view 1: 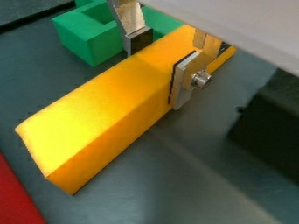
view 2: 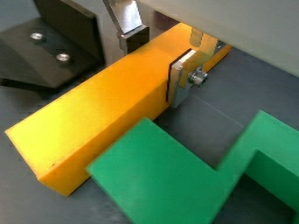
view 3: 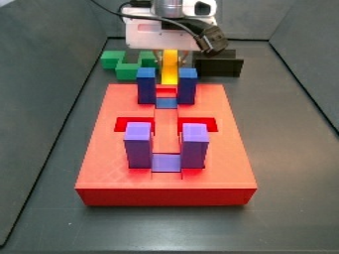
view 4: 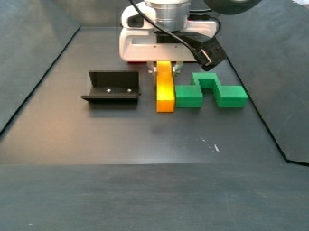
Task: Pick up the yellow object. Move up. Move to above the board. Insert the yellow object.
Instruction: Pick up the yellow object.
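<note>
The yellow object (view 4: 165, 87) is a long yellow-orange bar lying flat on the dark floor. It also shows in both wrist views (view 1: 100, 114) (view 2: 93, 118) and behind the board in a side view (view 3: 169, 69). My gripper (view 4: 167, 63) stands over the middle of the bar, with one silver finger on each long side (view 1: 160, 63) (view 2: 156, 59). Both pads lie against the bar's sides. The board (view 3: 166, 149) is a red slab with dark-blue and purple posts. It lies just past one end of the bar, and its corner shows in a wrist view (view 1: 12, 197).
A green zigzag block (view 4: 211, 92) lies close beside the bar (view 2: 198, 175) (view 1: 93, 35) (view 3: 126, 64). The dark fixture (view 4: 111, 87) stands on the bar's other side (view 2: 52, 44) (view 1: 268, 122) (view 3: 220, 67). Dark walls enclose the floor.
</note>
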